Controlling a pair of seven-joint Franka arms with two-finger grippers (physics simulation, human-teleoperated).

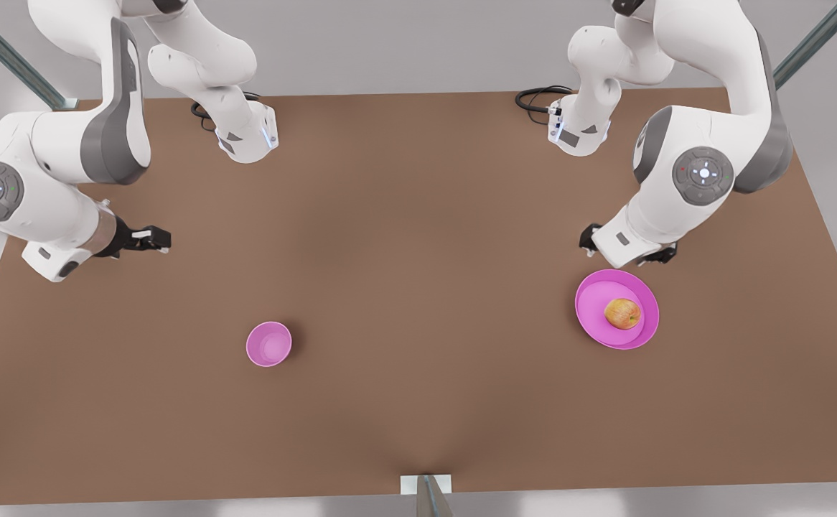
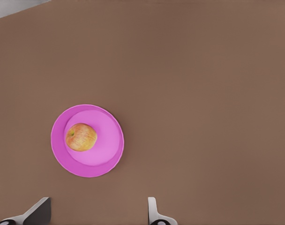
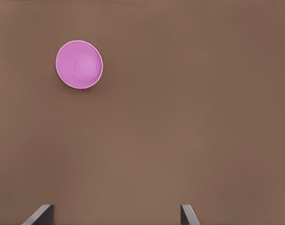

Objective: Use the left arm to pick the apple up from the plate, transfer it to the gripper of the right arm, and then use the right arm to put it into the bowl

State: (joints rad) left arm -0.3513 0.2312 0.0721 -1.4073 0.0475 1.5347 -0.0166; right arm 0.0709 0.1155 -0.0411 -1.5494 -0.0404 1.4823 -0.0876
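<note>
The apple (image 1: 623,314) sits on the pink plate (image 1: 594,316) at the front view's right, a little off the plate's centre, untouched. The left gripper (image 1: 627,251) hangs just behind the plate's far rim, above the brown table (image 1: 418,301) — its two fingertips (image 2: 154,213) stand wide apart in the left wrist view, with apple (image 2: 81,137) and plate (image 2: 109,154) ahead of them. The right gripper (image 1: 149,238) hovers at the front view's left, jaws apart and empty, well apart from the small pink bowl (image 1: 269,344) — the bowl (image 3: 79,64) holds nothing.
</note>
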